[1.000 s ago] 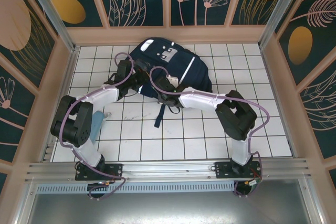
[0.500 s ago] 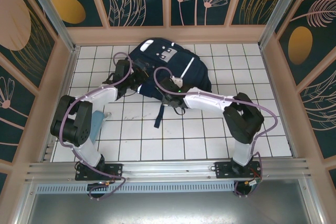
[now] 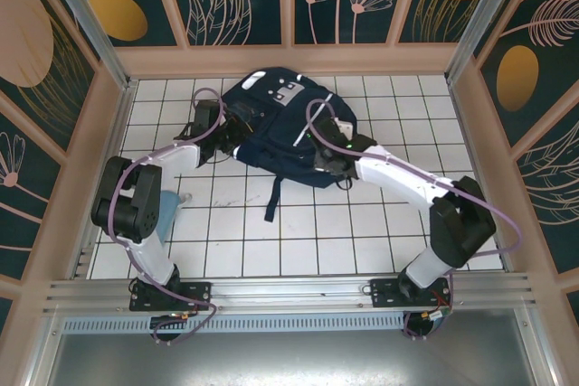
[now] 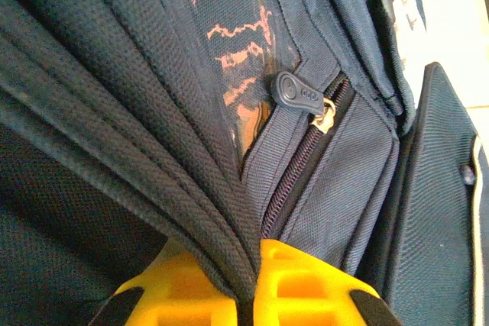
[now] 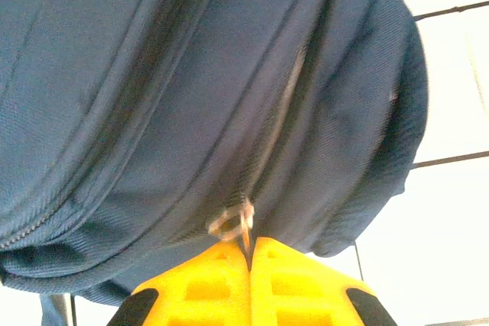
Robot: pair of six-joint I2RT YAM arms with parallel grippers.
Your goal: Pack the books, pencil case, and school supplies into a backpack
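The dark navy backpack (image 3: 280, 119) with its white stripe lies on the tiled table at the back centre. At its left side, my left gripper (image 3: 237, 129) is shut on a fold of its dark fabric, pinched between the yellow fingers (image 4: 306, 288). A closed zip with a black pull tab (image 4: 298, 93) runs beside that fold. At the near right edge of the backpack (image 5: 191, 74), my right gripper (image 3: 330, 155) is shut on a small metal zipper pull (image 5: 233, 219). The books are out of view.
A black strap (image 3: 274, 198) trails from the backpack toward me across the white tiles. A pale blue flat thing (image 3: 167, 210) lies half hidden under the left arm. Wooden walls (image 3: 289, 59) enclose the table closely on three sides.
My right arm swung to the right along the backpack's near edge, its gripper pinching the zipper pull. The backpack stayed about where it was. The left gripper kept its hold on the fold.
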